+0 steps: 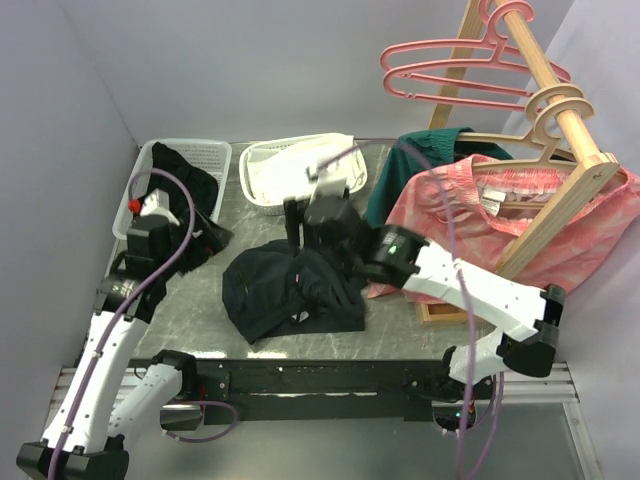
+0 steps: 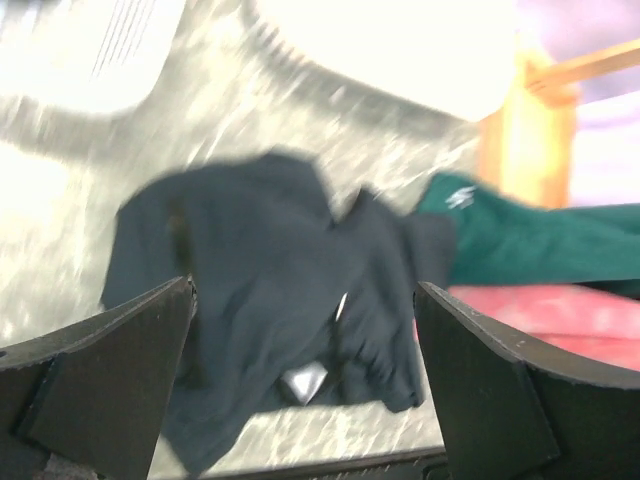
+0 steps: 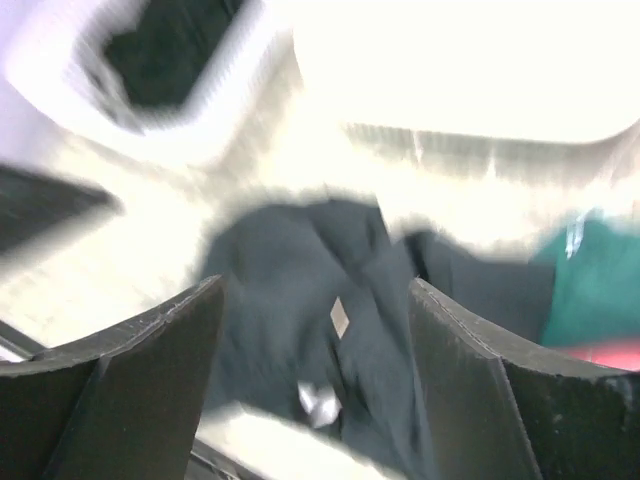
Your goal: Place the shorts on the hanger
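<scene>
Now | left tool (image 2: 305, 292) wide open, empty; right tool (image 3: 315, 288) wide open above shorts (image 1: 285, 290), empty

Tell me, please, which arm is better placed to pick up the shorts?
Probably the right: the right gripper, open, hangs just over the shorts; the left gripper, also open, sits off by the left basket.

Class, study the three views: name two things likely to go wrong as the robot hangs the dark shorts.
The shorts lie crumpled, so the open right gripper over them may pinch several layers, not the waistband. The pink hanger hangs high on the rack against a second pink hanger; pulling one might drag both.
</scene>
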`<state>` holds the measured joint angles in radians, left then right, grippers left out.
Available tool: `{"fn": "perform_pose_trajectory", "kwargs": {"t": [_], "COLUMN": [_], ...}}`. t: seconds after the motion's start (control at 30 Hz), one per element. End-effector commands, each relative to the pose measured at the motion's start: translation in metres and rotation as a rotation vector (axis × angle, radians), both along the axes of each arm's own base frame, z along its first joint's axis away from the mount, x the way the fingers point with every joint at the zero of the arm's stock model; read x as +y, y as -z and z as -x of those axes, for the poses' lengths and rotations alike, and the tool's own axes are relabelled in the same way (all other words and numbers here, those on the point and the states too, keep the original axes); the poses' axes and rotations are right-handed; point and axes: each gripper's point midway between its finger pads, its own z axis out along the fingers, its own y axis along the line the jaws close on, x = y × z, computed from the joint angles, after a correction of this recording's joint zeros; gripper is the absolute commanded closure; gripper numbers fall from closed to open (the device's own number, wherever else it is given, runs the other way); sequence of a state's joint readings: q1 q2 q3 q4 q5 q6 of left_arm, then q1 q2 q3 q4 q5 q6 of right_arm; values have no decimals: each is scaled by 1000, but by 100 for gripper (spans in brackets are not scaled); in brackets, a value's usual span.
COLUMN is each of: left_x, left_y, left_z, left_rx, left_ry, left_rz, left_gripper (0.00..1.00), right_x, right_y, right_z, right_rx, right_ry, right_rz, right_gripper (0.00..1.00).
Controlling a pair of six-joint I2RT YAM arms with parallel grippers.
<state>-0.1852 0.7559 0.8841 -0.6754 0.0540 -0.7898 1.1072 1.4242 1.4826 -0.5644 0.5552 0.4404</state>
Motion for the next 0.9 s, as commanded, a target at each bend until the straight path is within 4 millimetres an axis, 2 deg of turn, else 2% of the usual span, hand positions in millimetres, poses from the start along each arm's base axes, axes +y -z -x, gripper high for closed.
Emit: {"fn": "perform_pose_trajectory", "kwargs": {"t": [0.0, 0.03, 0.07, 0.1, 0.13, 0.2, 0.27, 0.3, 0.33, 0.37, 0.4, 0.5, 0.6, 0.7, 0.73, 0.77, 0.8, 0.83, 0.87], "left_x": [-7, -10, -13, -19, -29, -39, -51, -54, -57, -57, -57, -55, -56, -59, -59, -59, -59, -59, -60], "left_y": [-48, -52, -57, -70, -77, -98, -106, -110, -110, -111, -110, -109, -105, -101, -99, -99, -93, -91, -89], "left_z": [-24, -27, -30, -40, -41, -55, -59, -64, -66, -67, -69, -73, -75, -77, -78, -78, -79, -79, -79], "left_rx": [-116, -120, -132, -173, -191, -254, -262, -262, -259, -264, -258, -261, -247, -246, -240, -247, -237, -235, -232], "left_ry": [60, 73, 94, 114, 172, 213, 271, 281, 285, 287, 284, 265, 262, 262, 258, 255, 251, 253, 260], "left_rz": [-30, -28, -25, -17, 5, 21, 42, 42, 42, 37, 35, 23, 40, 63, 69, 70, 69, 73, 74], "left_gripper": [3, 3, 3, 3, 3, 3, 3, 3, 3, 3, 3, 3, 3, 3, 3, 3, 3, 3, 3], "right_x": [-11, -9, -28, -25, -27, -41, -50, -65, -71, -76, -91, -90, -85, -86, -81, -82, -94, -92, -95], "right_y": [-111, -113, -145, -151, -170, -192, -215, -226, -237, -242, -247, -256, -253, -237, -224, -218, -214, -199, -194], "right_z": [-38, -51, -71, -76, -87, -104, -117, -130, -140, -148, -162, -185, -205, -226, -233, -237, -240, -246, -247], "right_rx": [-201, -193, -226, -211, -239, -302, -358, -383, -402, -408, -416, -443, -469, -481, -473, -476, -494, -486, -496], "right_ry": [46, 49, 96, 64, 75, 120, 170, 220, 248, 265, 307, 321, 361, 447, 473, 503, 588, 622, 661], "right_rz": [-113, -107, -169, -195, -231, -248, -285, -317, -350, -376, -423, -502, -518, -484, -457, -435, -408, -372, -353], "right_gripper": [20, 21, 21, 21, 21, 21, 21, 22, 22, 22, 22, 24, 24, 25, 25, 25, 25, 25, 25]}}
